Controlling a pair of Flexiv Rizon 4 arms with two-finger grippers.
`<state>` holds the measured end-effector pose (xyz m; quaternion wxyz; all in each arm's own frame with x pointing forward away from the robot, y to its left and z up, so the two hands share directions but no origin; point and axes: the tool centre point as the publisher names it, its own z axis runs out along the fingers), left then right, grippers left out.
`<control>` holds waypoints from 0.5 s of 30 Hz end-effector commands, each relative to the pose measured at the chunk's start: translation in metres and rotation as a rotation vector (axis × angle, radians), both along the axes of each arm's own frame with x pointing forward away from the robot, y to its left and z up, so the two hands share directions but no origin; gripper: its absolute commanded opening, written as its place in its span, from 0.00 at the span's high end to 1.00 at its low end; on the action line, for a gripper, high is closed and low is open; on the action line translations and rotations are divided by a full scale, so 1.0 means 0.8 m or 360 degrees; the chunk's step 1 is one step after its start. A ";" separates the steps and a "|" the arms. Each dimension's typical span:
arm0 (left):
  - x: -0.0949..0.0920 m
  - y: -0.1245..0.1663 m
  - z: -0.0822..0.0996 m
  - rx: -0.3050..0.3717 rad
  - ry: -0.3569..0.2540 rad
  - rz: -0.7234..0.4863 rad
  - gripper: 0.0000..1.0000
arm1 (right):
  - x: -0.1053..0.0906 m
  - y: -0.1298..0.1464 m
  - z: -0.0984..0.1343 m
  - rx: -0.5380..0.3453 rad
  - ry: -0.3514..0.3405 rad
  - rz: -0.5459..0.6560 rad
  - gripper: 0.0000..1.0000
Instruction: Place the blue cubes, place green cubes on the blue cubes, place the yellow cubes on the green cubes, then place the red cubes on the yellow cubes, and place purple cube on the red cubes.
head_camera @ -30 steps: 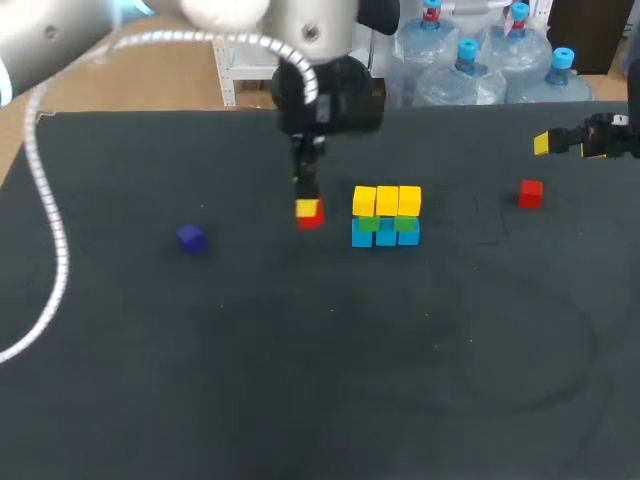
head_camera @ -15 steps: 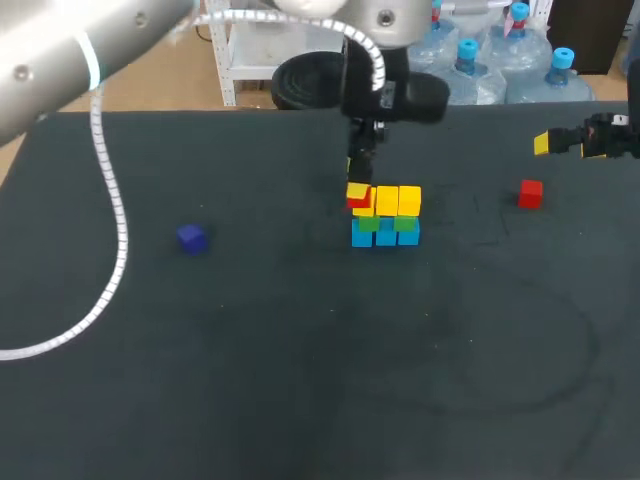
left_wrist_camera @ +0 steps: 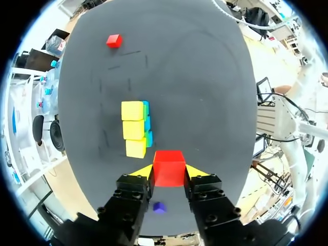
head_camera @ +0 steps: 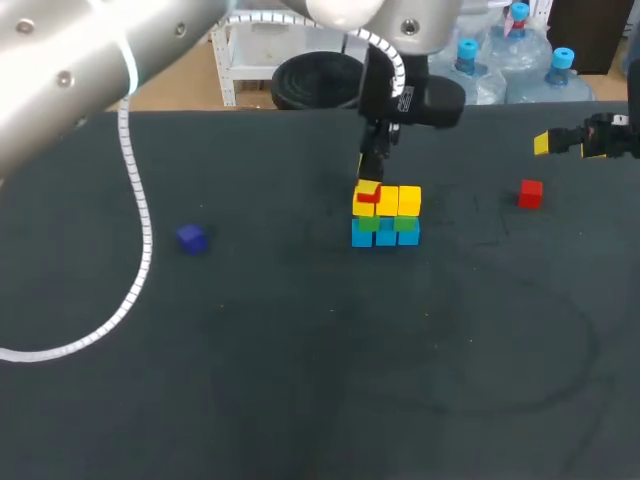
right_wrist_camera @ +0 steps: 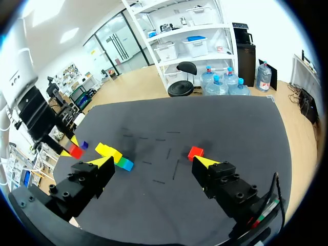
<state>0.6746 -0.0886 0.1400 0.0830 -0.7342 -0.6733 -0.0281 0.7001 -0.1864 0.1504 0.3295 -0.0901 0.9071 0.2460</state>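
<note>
Currently held: a red cube [head_camera: 368,195], clamped level and square to the row by the left gripper [left_wrist_camera: 169,173], over the left end of the yellow cubes [head_camera: 398,200]. The stack [head_camera: 387,230] is built blue under green under yellow, its long axis running left to right. The left arm is extended past the middle, fingers pointed down. The right gripper [right_wrist_camera: 152,163] is spread wide at the far right. A second red cube [head_camera: 530,193] is set right of the stack and a purple cube [head_camera: 191,238] well left, on the dark table [head_camera: 300,380].
</note>
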 end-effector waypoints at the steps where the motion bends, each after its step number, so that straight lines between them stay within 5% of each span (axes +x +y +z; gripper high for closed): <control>1: 0.013 -0.007 -0.004 0.0011 0.0020 -0.0003 1.00 | 0.000 0.000 0.000 -0.0001 -0.0001 -0.0001 0.00; 15: 0.039 -0.020 -0.023 0.0002 0.0015 -0.0031 1.00 | 0.000 0.000 0.000 -0.0001 -0.0001 -0.0001 0.00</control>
